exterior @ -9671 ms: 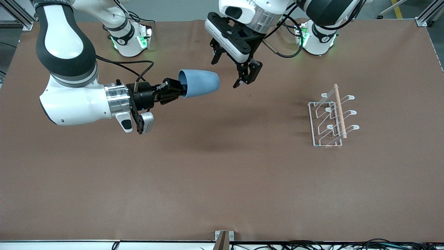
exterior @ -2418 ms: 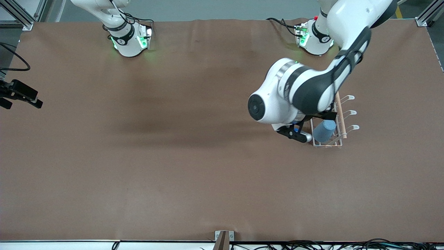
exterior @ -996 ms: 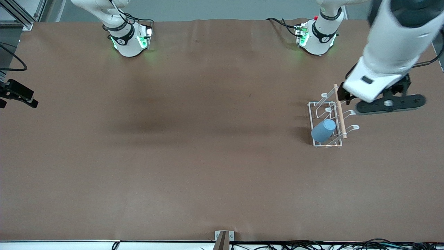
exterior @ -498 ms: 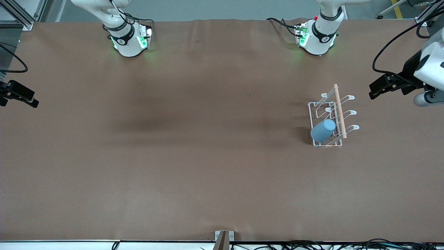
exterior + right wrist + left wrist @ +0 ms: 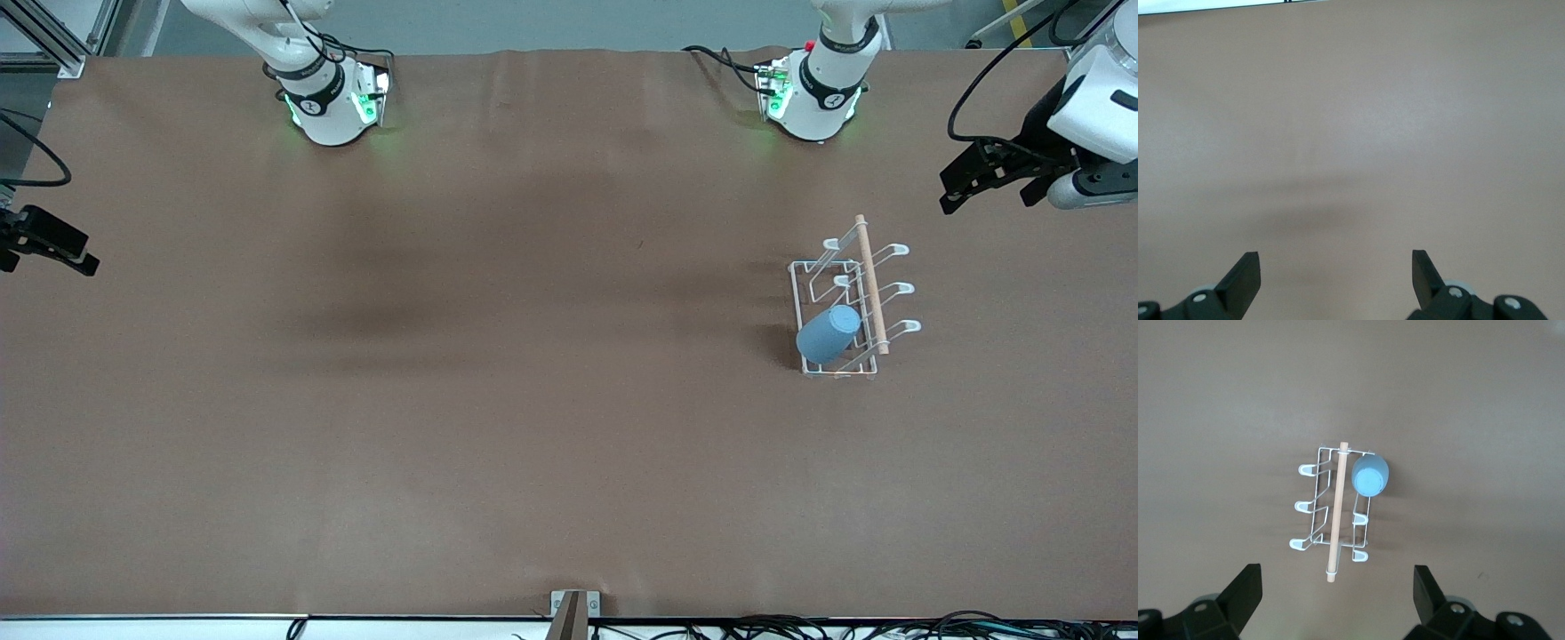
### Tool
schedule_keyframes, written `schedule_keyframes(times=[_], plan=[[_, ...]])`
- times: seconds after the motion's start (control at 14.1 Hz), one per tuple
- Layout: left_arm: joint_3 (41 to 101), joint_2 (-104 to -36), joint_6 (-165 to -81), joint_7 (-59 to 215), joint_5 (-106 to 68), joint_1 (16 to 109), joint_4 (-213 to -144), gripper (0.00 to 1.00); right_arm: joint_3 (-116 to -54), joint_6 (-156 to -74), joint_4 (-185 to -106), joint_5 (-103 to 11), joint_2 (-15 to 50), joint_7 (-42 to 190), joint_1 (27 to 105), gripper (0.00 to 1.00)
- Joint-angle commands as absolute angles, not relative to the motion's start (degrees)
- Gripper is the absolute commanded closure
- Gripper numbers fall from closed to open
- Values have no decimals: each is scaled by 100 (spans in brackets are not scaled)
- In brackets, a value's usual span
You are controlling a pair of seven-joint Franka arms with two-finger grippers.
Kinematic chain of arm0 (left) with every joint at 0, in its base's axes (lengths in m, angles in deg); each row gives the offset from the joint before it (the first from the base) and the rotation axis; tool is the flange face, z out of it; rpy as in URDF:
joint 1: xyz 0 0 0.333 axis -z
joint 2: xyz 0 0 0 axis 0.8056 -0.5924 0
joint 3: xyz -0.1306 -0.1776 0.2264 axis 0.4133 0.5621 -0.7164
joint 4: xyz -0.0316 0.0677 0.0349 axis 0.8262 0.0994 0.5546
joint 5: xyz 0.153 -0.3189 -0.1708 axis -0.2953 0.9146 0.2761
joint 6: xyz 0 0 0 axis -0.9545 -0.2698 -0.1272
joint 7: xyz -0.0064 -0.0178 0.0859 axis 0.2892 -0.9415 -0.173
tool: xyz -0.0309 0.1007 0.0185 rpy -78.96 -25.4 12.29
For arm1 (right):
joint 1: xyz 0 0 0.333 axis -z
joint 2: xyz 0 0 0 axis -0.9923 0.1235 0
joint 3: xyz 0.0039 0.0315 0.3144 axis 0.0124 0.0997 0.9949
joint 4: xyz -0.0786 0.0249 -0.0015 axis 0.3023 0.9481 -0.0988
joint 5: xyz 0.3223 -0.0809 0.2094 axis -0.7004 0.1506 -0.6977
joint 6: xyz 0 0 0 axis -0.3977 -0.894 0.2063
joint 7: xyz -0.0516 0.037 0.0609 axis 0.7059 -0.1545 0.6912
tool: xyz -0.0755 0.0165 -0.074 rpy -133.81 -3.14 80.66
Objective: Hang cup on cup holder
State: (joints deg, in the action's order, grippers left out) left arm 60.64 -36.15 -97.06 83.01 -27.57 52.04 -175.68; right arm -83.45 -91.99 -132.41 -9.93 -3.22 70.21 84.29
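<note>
Front view: cup (image 5: 829, 333) sits on cup holder (image 5: 843, 307), light, rigid, slick; we'd pinch its rim. Left claw (image 5: 987, 178) and right claw (image 5: 40, 246) both spread, empty.

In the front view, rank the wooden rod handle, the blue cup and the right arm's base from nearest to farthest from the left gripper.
From the left gripper, open over the left arm's end of the table:
1. Wooden rod handle, along the top of the cup holder.
2. Blue cup, hung on the holder's prong nearest the front camera.
3. Right arm's base, at the right arm's end of the table.
</note>
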Motion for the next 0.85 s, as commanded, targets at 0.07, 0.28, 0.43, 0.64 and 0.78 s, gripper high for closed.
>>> schedule_keyframes(times=[0.07, 0.28, 0.43, 0.64, 0.78], plan=[[6064, -3624, -9647, 8242, -2737, 5183, -17601, 0, -8271, -9175, -13276, -898, -383, 6942, 8493, 0], [6064, -3817, -9647, 7910, -2737, 5174, -17399, 0, -8271, -9175, -13276, -898, -383, 6951, 8501, 0], [6038, -3870, -9647, 7733, -2728, 5156, -17355, 0, -8271, -9166, -13285, -898, -383, 6969, 8502, 0], [6038, -3940, -9638, 7767, -2755, 5174, -17293, 0, -8271, -9157, -13285, -898, -383, 6986, 8502, 0], [6047, -3932, -9629, 7767, -2755, 5183, -17293, 0, -8271, -9157, -13285, -898, -383, 6986, 8493, 0]])
